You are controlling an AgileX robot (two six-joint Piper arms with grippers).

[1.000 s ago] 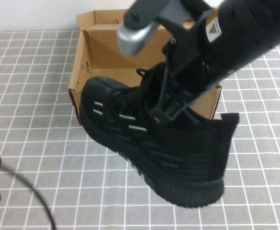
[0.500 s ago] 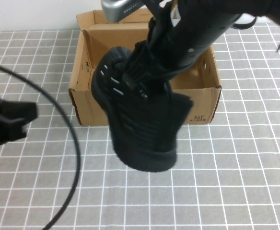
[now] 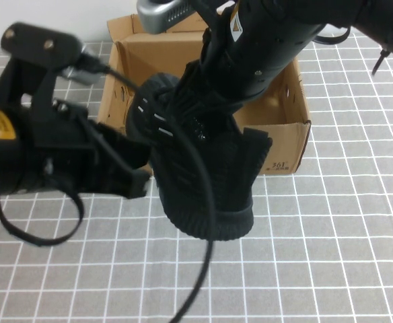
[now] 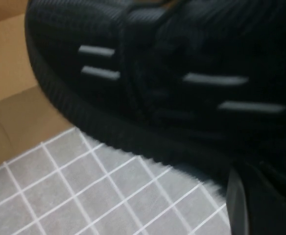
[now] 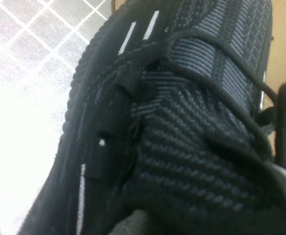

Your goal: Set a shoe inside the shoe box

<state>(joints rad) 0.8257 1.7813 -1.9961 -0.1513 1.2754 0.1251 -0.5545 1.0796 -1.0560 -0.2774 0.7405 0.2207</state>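
Note:
The black knit shoe (image 3: pixel 206 178) hangs in the air, heel down and toe up, in front of and partly over the brown cardboard shoe box (image 3: pixel 287 145). My right gripper (image 3: pixel 211 108) reaches down from the upper right and is shut on the shoe at its laced top. The right wrist view is filled by the shoe (image 5: pixel 182 122) and its laces. My left gripper (image 3: pixel 140 183) is shut and sits close against the shoe's left side. In the left wrist view the shoe's ridged sole and grey dashes (image 4: pixel 172 73) fill the picture, with the box (image 4: pixel 6 63) behind.
The box stands open at the back middle of a grey tiled table (image 3: pixel 331 256), its flap lid (image 3: pixel 132 27) raised behind it. A black cable (image 3: pixel 206 229) from the left arm loops across the shoe's front toward the near edge.
The right arm has swung the shoe back toward the box and turned it heel down. The left arm has come in from the left edge and risen up beside the shoe.

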